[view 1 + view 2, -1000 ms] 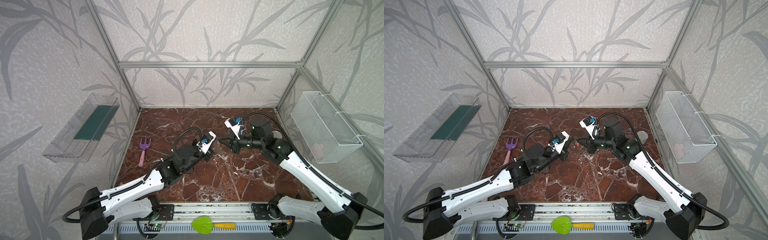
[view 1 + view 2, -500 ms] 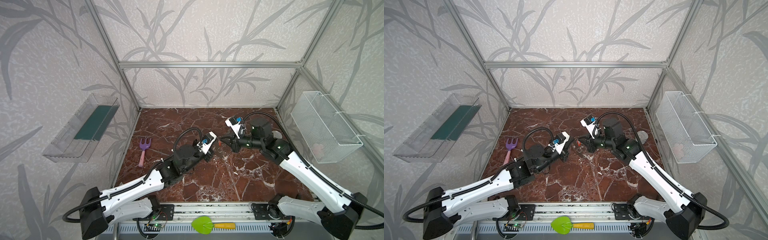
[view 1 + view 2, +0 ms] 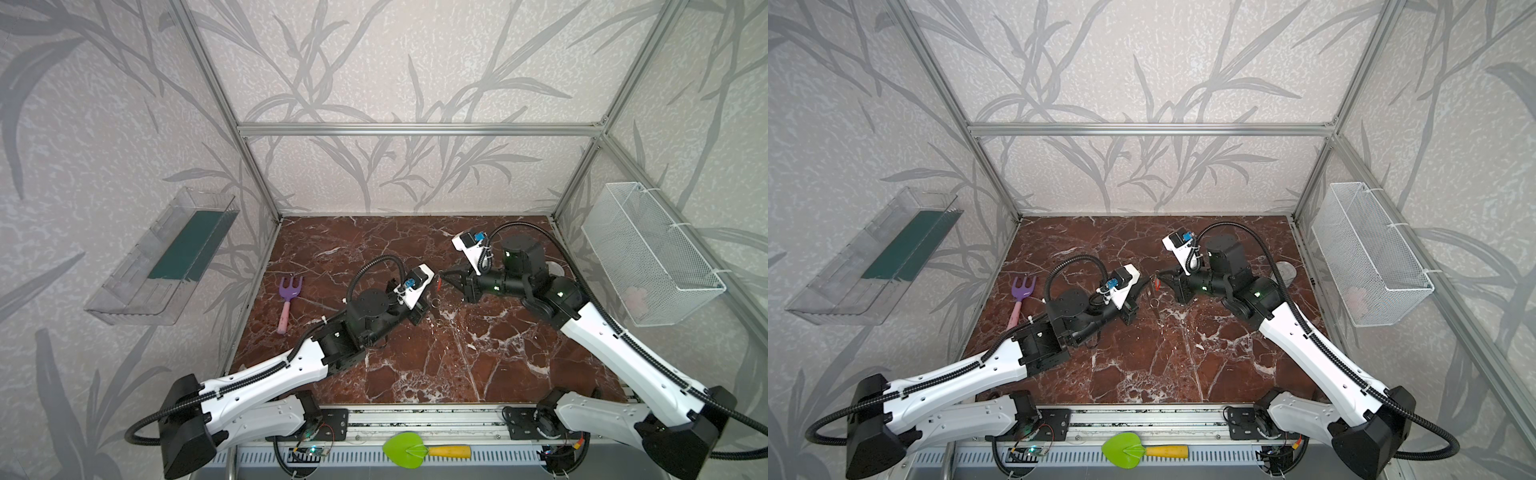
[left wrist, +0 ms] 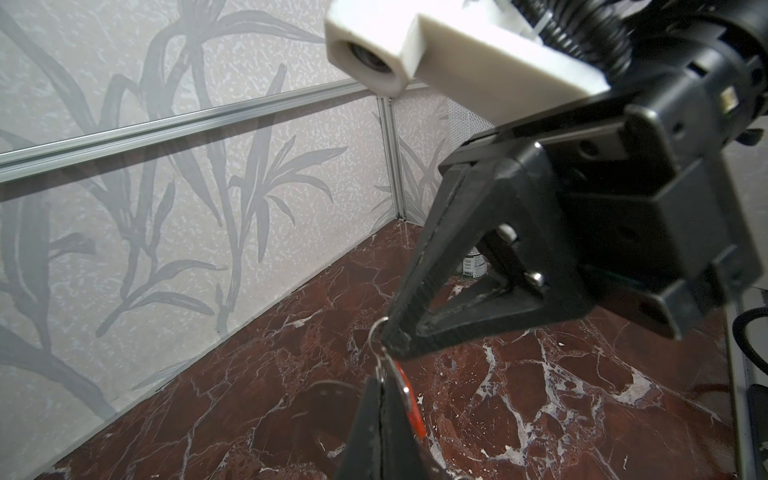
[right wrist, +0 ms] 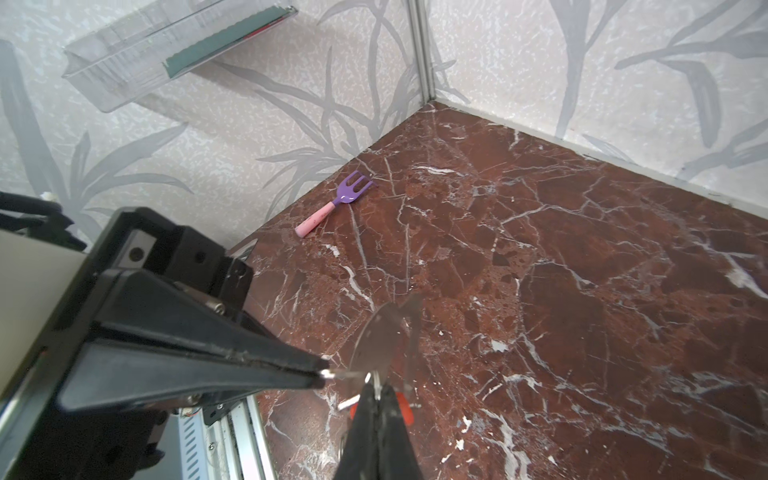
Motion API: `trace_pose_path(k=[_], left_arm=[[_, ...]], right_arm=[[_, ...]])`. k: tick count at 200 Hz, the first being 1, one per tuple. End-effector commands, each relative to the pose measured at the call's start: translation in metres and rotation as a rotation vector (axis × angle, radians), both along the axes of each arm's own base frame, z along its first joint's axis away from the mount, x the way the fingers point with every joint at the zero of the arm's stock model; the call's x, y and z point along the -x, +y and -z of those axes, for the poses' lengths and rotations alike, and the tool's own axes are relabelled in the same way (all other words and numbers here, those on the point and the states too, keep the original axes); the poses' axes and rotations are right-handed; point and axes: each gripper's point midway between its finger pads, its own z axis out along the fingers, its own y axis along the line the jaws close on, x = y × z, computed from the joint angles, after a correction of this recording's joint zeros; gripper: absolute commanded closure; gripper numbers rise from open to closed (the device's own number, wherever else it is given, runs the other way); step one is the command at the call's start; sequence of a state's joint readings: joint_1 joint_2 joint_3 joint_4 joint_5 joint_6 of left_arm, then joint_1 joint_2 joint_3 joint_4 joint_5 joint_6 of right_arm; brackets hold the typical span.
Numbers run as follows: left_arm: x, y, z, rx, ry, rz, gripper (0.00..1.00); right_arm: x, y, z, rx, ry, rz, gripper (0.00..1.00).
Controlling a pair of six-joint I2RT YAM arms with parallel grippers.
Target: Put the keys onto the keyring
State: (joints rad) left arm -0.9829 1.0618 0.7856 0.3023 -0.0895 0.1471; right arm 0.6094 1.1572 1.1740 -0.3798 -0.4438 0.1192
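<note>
While clamping the keyring (image 5: 370, 340) by its silver edge in the tight-shut left fingers (image 5: 208, 361), hold dead steady above the table (image 3: 415, 365). Just beyond, tip to tip, feed the keys (image 4: 410, 399), pinched by the red tag in the closed right fingers (image 4: 428, 266), slowly into the ring's opening; avoid twisting or slackening either pinch. Compared with a second ago: barely changed, both grips as tight, red tag raised a touch.

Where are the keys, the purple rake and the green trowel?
keys (image 4: 411, 403): left wrist view, on the red tag.
purple rake (image 3: 289, 288): in a top view, on the tined head.
green trowel (image 3: 405, 450): in a top view, on the blade.
</note>
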Motion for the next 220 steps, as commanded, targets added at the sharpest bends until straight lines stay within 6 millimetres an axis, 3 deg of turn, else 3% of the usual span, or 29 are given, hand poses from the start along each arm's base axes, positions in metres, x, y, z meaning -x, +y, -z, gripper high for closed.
trace_pose_path(k=[1,44,104,167,200,220], left_arm=[[0.01,-0.003,-0.028,0.066,-0.051,0.049,1.0],[0.01,-0.001,-0.03,0.076,-0.058,0.042,1.0],[0.003,0.002,-0.026,0.053,-0.043,-0.001,1.0],[0.001,-0.003,-0.027,0.032,-0.004,0.005,1.0],[-0.004,-0.004,-0.029,-0.01,0.101,-0.023,1.0],[-0.006,-0.007,-0.019,-0.116,0.218,-0.037,1.0]], right_arm=[[-0.003,-0.002,-0.012,-0.009,-0.018,0.023,1.0],[0.003,0.001,-0.01,-0.006,0.001,-0.013,1.0],[0.015,-0.011,-0.003,0.038,-0.034,-0.019,1.0],[0.014,-0.015,-0.001,0.089,-0.107,-0.029,1.0],[0.009,-0.02,0.008,0.175,-0.18,0.018,1.0],[0.003,-0.024,0.008,0.206,-0.236,0.063,1.0]])
